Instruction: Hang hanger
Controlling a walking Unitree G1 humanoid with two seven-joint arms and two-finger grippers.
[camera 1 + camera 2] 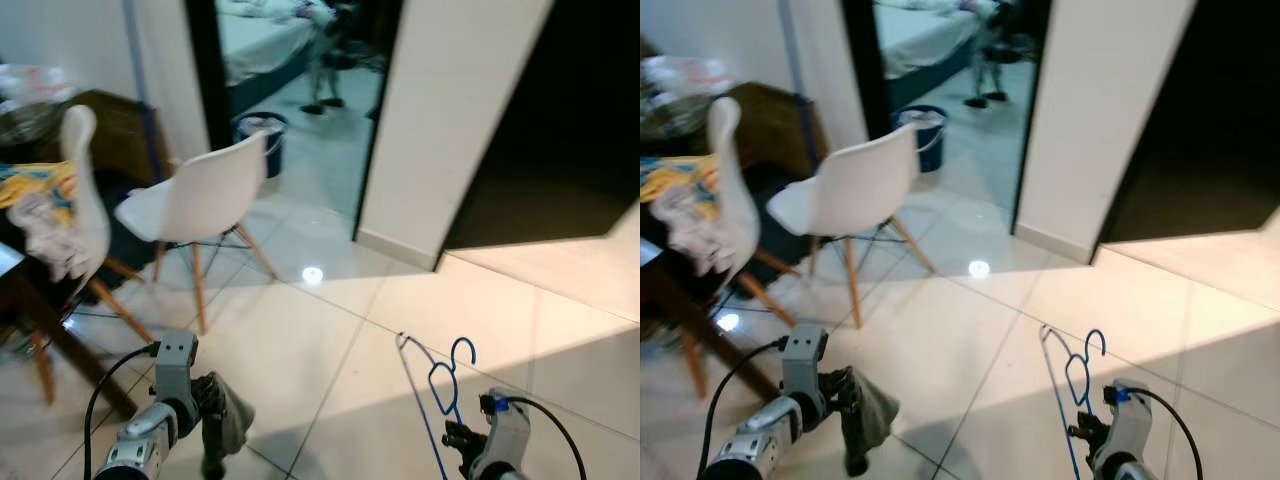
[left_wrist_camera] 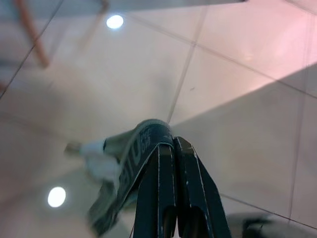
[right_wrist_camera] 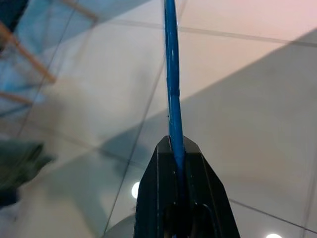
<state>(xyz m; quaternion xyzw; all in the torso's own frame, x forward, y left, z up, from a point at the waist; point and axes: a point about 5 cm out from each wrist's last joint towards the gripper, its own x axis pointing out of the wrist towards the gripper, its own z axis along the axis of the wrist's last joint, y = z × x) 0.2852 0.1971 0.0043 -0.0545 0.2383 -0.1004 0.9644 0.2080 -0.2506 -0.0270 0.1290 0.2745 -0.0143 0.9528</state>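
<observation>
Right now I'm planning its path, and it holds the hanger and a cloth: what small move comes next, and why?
Probably walk on toward a rail: the right gripper clamps the blue hanger, the left gripper grips a grey cloth, with floor tiles, two white chairs and an open doorway ahead.

Glossy tiled floor (image 1: 330, 340) under white chair (image 1: 200, 195)
</observation>
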